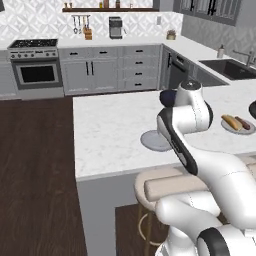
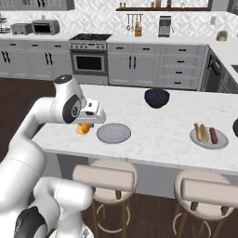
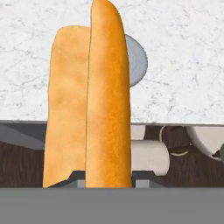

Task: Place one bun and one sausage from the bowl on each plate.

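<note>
My gripper (image 2: 84, 124) is shut on a golden-orange bun (image 2: 83, 129) and hangs over the island's near edge, just left of an empty light-grey plate (image 2: 113, 133). In the hand view the bun (image 3: 105, 100) stands tall between the finger tips, and part of that plate (image 3: 137, 61) peeks out behind it. The arm partly hides the same plate (image 1: 150, 141) in the left base view. A second plate (image 2: 209, 138) to the right carries a bun (image 2: 199, 131) and a sausage (image 2: 214, 135). A dark bowl (image 2: 235, 126) shows at the right edge, its contents out of view.
A smaller blue-black bowl (image 2: 156, 97) sits farther back on the marble island (image 2: 158, 121). Padded bar stools (image 2: 104, 179) stand under the island's near edge. A stove (image 2: 89, 58) and cabinets line the far wall, with a sink (image 1: 232, 67) on the right counter.
</note>
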Motion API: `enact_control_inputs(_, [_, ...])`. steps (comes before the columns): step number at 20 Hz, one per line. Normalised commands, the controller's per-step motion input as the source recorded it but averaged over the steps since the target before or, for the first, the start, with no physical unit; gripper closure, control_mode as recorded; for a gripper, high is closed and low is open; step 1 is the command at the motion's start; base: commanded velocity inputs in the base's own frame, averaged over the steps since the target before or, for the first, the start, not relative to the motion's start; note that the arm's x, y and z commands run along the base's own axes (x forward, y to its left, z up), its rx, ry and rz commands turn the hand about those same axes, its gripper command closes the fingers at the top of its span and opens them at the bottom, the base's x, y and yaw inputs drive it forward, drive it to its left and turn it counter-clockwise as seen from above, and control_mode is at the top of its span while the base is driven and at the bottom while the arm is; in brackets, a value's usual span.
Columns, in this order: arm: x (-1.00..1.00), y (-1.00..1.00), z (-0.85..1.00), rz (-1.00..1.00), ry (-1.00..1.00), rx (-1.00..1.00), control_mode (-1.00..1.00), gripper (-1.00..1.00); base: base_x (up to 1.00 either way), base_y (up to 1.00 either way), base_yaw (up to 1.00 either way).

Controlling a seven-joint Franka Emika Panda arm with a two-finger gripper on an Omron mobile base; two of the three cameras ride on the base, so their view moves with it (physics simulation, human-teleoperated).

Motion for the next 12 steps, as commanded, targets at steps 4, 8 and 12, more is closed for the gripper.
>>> enact_control_inputs(4, [0.00, 0.00, 0.00, 0.00, 0.00, 0.00, 1.00, 1.00, 0.89, 0.00, 0.00])
enact_control_inputs(8, [0.00, 0.00, 0.00, 0.00, 0.00, 0.00, -1.00, 1.00, 0.19, 0.00, 0.00])
enact_control_inputs(12, [0.36, -0.02, -0.21, 0.00, 0.00, 0.05, -1.00, 1.00, 0.00, 0.00, 0.00])
